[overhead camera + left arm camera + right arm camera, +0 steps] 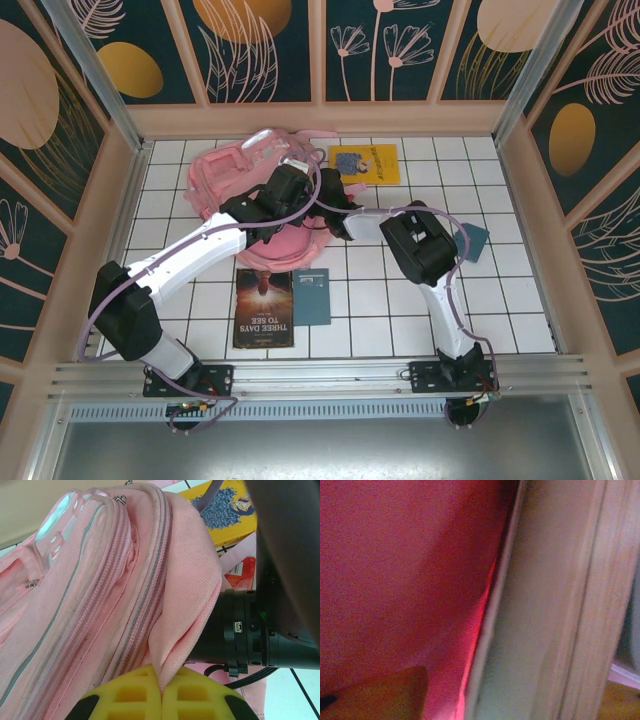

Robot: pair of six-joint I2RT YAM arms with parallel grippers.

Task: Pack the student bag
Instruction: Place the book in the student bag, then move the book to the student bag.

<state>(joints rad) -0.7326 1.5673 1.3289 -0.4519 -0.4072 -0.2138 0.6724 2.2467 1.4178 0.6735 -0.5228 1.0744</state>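
Nearest to my bases, at the lower centre of the top view, a dark flat book (265,308) with a red glow and white title letters on its cover lies on the white tiled tabletop (400,320). A smaller dark blue book (312,296) lies just beside it on the right. At the centre right a small teal flat thing (471,240) lies partly behind my right arm (420,250).

Further up, both arms bend toward the middle. There the student bag (225,175), a large soft pink fabric backpack, lies at the upper centre left of the tabletop. My left hand (161,679) is pressed together on a fold of its pink cloth. The two yellow fingers (127,697) meet at the bottom of the left wrist view with the cloth pinched between them. My right hand (325,218) reaches into the bag from the right, close to the left one. Its own view is blurred: reddish-pink cloth on the left and a pale flat surface on the right. This hand is spread.

Farthest, a yellow rectangular book (365,163) with a blue picture lies just to the right of the bag, at the upper centre.
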